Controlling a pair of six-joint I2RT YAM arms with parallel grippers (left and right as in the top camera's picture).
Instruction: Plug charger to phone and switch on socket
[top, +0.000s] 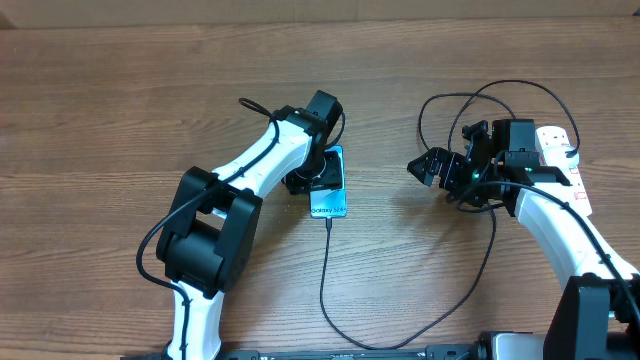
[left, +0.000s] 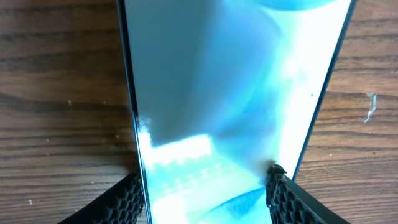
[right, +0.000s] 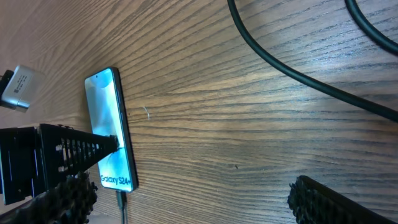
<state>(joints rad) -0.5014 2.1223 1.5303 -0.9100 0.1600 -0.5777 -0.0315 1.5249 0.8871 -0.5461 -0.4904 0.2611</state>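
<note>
Phone (top: 332, 200) lies flat on table (top: 100, 100), screen lit, under the left gripper (left: 205, 190) jaws. One finger is over the screen, inside the long edge. Clamped or just beside it? Not clamped, the jaws are just over it. Charger (top: 323, 275) plug tip meets the phone edge away from those jaws; the cable loops wide toward the right arm. Right gripper (right: 186, 193) is well apart from the phone, jaws spread wide, nothing between them. Socket (top: 553, 143) sits behind the right jaws, partly hidden by the arm.
</note>
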